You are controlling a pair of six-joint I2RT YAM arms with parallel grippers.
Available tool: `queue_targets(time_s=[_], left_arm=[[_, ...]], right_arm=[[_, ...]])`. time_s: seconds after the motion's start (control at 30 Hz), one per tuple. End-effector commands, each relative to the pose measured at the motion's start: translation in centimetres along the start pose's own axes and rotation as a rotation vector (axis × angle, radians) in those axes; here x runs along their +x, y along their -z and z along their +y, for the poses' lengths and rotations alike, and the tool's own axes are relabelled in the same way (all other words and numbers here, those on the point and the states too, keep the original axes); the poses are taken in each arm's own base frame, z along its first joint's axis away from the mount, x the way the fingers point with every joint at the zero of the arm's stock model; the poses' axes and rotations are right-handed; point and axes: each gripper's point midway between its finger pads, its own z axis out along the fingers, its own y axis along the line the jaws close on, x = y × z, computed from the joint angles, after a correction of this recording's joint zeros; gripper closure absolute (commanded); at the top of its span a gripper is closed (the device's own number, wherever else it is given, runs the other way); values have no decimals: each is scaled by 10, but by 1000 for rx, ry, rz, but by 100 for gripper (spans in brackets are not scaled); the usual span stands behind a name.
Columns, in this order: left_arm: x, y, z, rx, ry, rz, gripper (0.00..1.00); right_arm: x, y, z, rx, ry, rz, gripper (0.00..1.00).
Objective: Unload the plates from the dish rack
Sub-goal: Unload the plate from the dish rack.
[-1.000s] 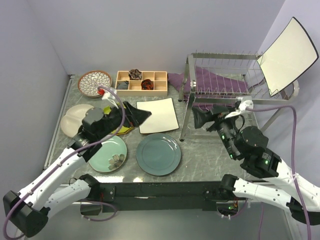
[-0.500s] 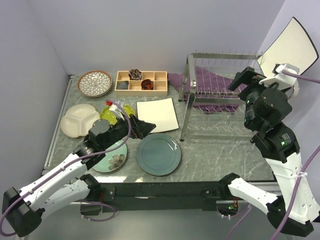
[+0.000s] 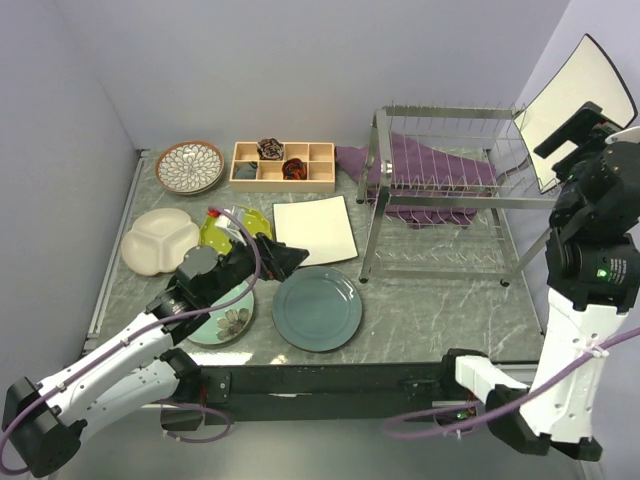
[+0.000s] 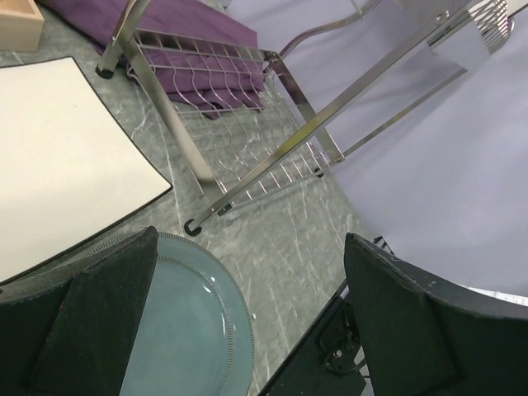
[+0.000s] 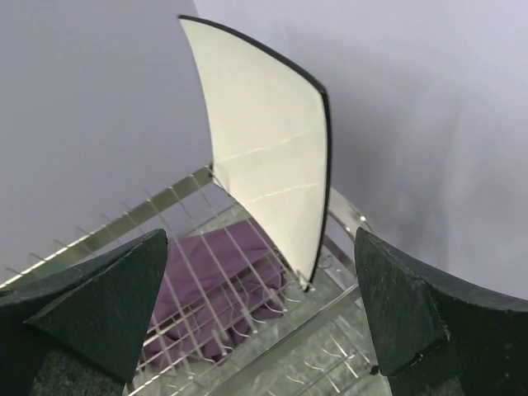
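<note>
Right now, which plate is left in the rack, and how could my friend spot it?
Find the big silver dish rack on the right side of the table. At its far right end, one white square plate with a thin black rim stands on edge. Its twin lies flat on the table.

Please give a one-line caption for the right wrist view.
Open right gripper facing a white square plate standing in the dish rack.

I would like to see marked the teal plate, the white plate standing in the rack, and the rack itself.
teal plate (image 3: 317,308), top view, the centre of the plate.
white plate (image 5: 264,148), right wrist view, the middle of its face.
rack (image 3: 369,215), top view, its front left leg.
</note>
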Motion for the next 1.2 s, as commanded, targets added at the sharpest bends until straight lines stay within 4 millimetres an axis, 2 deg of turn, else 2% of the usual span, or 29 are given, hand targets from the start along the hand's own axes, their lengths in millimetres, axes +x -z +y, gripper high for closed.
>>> queue_targets(time_s=[0.0, 0.07, 0.1, 0.13, 0.2, 0.23, 0.27, 0.3, 0.33, 0.37, 0.43, 0.47, 0.5, 0.53, 0.63, 0.77, 0.87, 1.07, 1.17], left_arm=[[-15, 3, -9, 33, -30, -66, 1], [-14, 3, -9, 39, -32, -66, 1], [-13, 3, -10, 42, -32, -65, 1], [-12, 2, -9, 40, -34, -62, 1], [-9, 0, -8, 42, -33, -50, 1], [-7, -1, -7, 42, -33, -43, 1], [-7, -3, -9, 45, -32, -37, 1], [-6, -3, -11, 54, -32, -31, 0], [-6, -4, -13, 68, -31, -26, 1], [-5, -5, -14, 72, -27, -22, 0], [-5, -6, -17, 89, -25, -20, 1], [-4, -8, -17, 89, -26, -15, 1], [-3, -9, -16, 84, -27, -12, 0], [-3, -10, -15, 79, -28, -10, 1], [4, -11, -9, 59, -23, 14, 0], [7, -7, -4, 38, -44, 1, 1], [4, -6, -2, 23, -52, -13, 1], [3, -4, -7, 45, -56, -17, 1], [6, -6, -7, 51, -55, -8, 1]], right_arm=[[12, -12, -4, -53, 34, 73, 0], [12, -17, -1, -94, 31, 83, 0], [10, -22, -11, -70, 32, 83, 0], [6, -23, -13, -75, 32, 80, 0], [9, -33, -5, -157, 23, 104, 0], [-1, -35, -12, -155, 18, 88, 0], [8, -46, -17, -144, 17, 132, 0], [8, -50, -23, -116, 23, 140, 0], [-2, -51, -30, -90, 36, 119, 0], [0, -58, -34, -78, 35, 132, 0], [1, -61, -29, -134, 17, 136, 0], [-6, -64, -31, -152, 6, 106, 0], [3, -68, -26, -210, -10, 130, 1], [-3, -71, -24, -231, -13, 102, 1], [7, -83, -24, -264, 25, 129, 4], [13, -96, -23, -301, 38, 152, 17], [16, -102, -16, -355, 33, 163, 21], [14, -113, -24, -324, 70, 129, 31], [22, -119, -23, -353, 94, 135, 34]])
